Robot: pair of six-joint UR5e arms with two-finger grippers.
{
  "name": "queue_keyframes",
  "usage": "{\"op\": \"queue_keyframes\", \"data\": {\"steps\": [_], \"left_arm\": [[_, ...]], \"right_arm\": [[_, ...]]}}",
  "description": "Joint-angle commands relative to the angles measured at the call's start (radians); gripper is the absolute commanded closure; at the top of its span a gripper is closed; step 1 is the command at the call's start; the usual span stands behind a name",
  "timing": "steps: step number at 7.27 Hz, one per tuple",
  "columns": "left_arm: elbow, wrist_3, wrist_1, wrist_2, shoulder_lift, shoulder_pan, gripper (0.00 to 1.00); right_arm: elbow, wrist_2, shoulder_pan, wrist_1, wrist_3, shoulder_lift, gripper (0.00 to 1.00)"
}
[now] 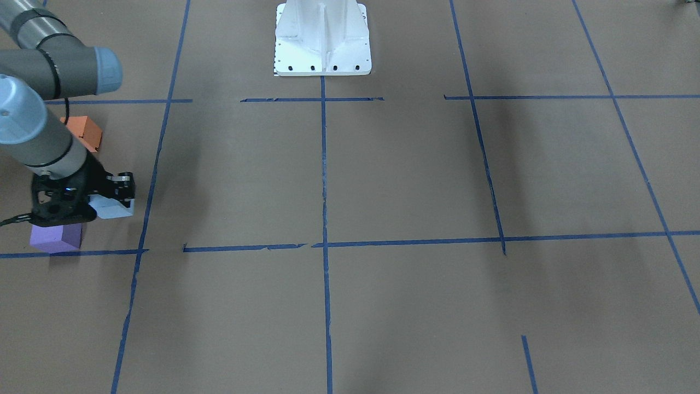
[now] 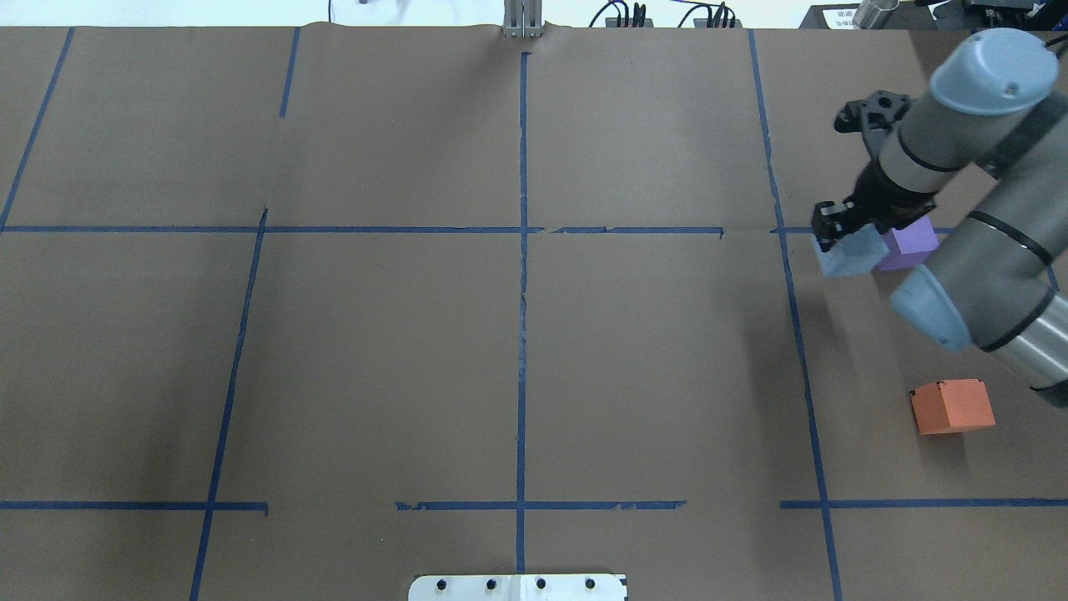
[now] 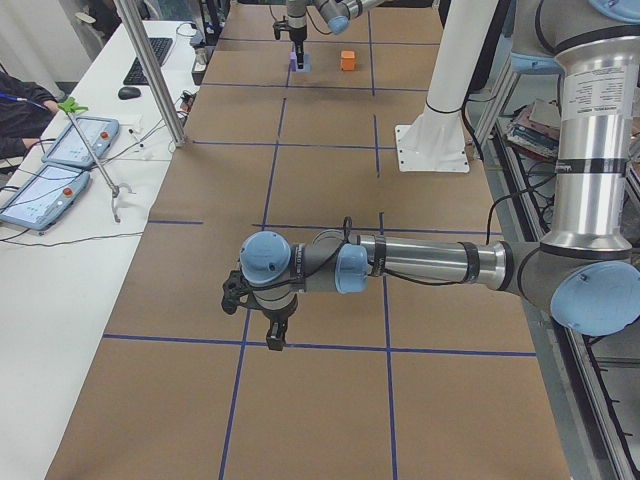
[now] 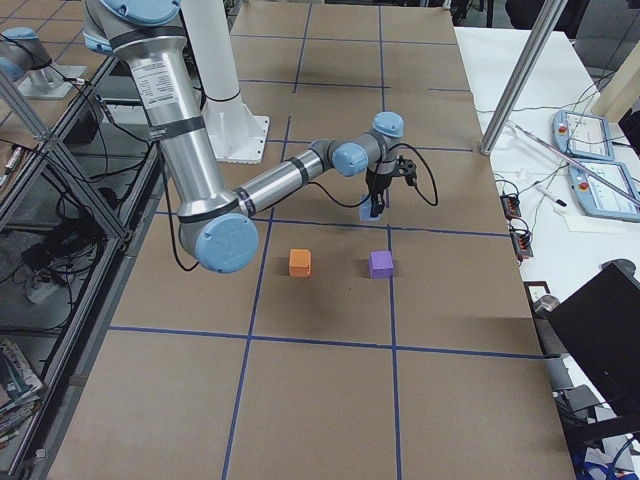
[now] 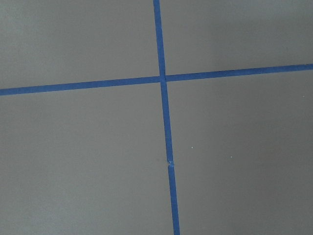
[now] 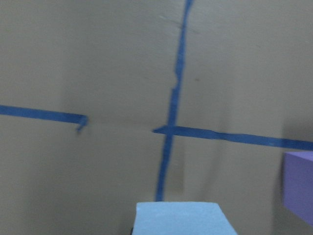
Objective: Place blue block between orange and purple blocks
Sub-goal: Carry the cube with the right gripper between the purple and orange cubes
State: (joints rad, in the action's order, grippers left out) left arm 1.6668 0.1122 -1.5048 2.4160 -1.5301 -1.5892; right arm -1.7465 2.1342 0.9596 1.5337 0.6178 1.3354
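Note:
My right gripper (image 2: 844,240) is shut on the light blue block (image 2: 851,255) and holds it just left of the purple block (image 2: 911,244), low over the table. The orange block (image 2: 952,406) sits apart, nearer the robot. In the front view the gripper (image 1: 112,201) holds the blue block (image 1: 113,209) between the orange block (image 1: 87,133) and the purple block (image 1: 54,237), offset toward the table's middle. The right wrist view shows the blue block (image 6: 181,219) and the purple block's edge (image 6: 299,187). My left gripper (image 3: 275,335) shows only in the exterior left view; I cannot tell whether it is open.
The table is brown paper with a blue tape grid (image 2: 523,250). The white robot base (image 1: 322,38) stands at mid-table on the robot's side. A side table with tablets (image 3: 60,150) and a metal post (image 3: 155,75) stand beyond the far edge.

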Motion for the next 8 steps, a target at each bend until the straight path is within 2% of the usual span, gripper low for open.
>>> {"op": "queue_keyframes", "data": {"steps": [1,3,5,6,7,8], "left_arm": [[0.002,-0.002,0.000,0.000,-0.001,0.000,0.00],[0.005,-0.002,0.000,0.000,-0.001,0.000,0.00],[0.008,-0.002,0.000,0.000,-0.001,0.000,0.00],[0.008,-0.002,0.000,0.000,-0.001,0.000,0.00],[0.010,-0.002,0.000,0.000,-0.001,0.000,0.00],[0.007,-0.002,0.000,0.000,-0.001,0.000,0.00]], "right_arm": [[-0.025,0.007,0.024,-0.204,0.012,0.210,0.75],[-0.018,0.003,0.018,-0.292,0.146,0.261,0.75],[-0.018,0.003,0.007,-0.320,0.148,0.289,0.72],[-0.013,0.001,-0.007,-0.320,0.148,0.289,0.68],[-0.008,-0.002,-0.033,-0.320,0.163,0.289,0.57],[0.001,-0.002,-0.038,-0.322,0.163,0.288,0.34]]}}
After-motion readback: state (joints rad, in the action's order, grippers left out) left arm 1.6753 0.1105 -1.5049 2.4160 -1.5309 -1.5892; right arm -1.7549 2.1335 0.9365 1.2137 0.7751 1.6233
